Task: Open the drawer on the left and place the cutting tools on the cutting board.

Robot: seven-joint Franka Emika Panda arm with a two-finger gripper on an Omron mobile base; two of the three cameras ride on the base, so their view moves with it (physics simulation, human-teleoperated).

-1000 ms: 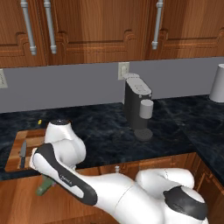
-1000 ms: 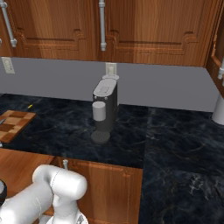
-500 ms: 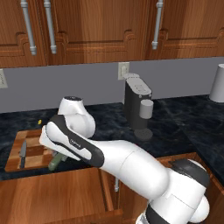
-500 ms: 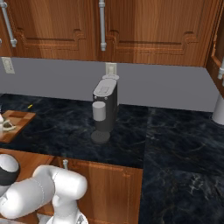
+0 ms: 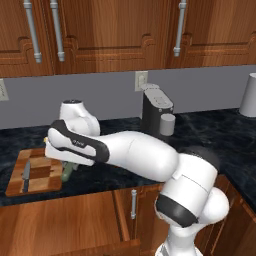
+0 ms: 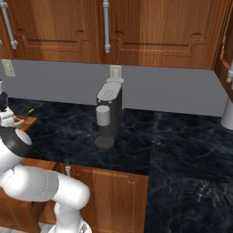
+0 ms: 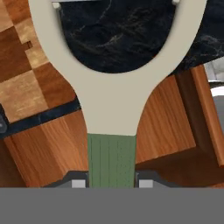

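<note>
wooden cabinets (image 5: pixel 110 30), dark marble counter (image 6: pixel 182 150)

Count: one knife (image 5: pixel 25 176), one peeler (image 7: pixel 114 94), one cutting board (image 5: pixel 40 166), one coffee machine (image 5: pixel 155 109), three upper cabinet handles.

In the hand view we see the peeler (image 7: pixel 111 94) cut off top and bottom, so its blade doesn't show. In the left base view the arm hides the gripper and most of the peeler; probably its green handle (image 5: pixel 67 172) pokes out.
</note>
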